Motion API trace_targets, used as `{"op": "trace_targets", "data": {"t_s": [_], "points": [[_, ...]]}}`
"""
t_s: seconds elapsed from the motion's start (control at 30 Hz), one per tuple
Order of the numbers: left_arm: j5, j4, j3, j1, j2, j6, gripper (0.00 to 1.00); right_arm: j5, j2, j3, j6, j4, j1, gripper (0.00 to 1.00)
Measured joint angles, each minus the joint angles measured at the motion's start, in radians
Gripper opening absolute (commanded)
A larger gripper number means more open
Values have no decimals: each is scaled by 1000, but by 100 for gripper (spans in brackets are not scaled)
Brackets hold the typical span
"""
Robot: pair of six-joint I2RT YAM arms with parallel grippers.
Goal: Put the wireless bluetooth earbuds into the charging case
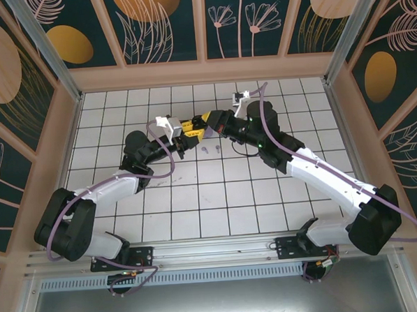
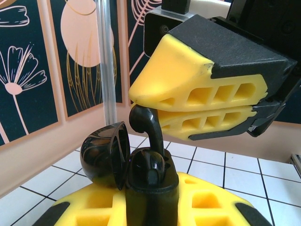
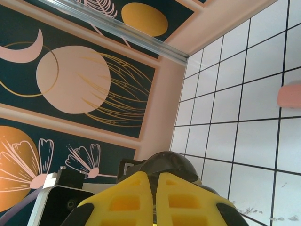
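Observation:
My left gripper is shut on an upright black charging case, whose lid hangs open to the left. A black earbud stands stem-down in the case, its head sticking up above the rim. My right gripper hovers just over it with its jaws together. The earbud's head sits right under the lower fingertip, and I cannot tell whether it is pinched. From above, the left gripper and the right gripper meet tip to tip over the middle of the table. Two lavender earbuds lie on the tiles just below them.
In the right wrist view the yellow fingers are nearly touching, with the case's dark lid behind them. A salmon-pink object lies on the tiles at the frame's right edge. Patterned walls enclose the white tiled table.

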Motion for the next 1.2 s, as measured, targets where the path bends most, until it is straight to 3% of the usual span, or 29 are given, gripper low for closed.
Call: {"op": "trace_targets", "data": {"t_s": [0.7,0.9,1.2], "points": [[-4,-3,0,-1,4,-4,0,92,44,96,-47,-179,-6,17],[-3,19,5,-1,4,-8,0,116,70,106,-77,-237,-8,30],[-3,26,5,-1,4,-10,0,137,70,157,-109,-271,-8,33]]}}
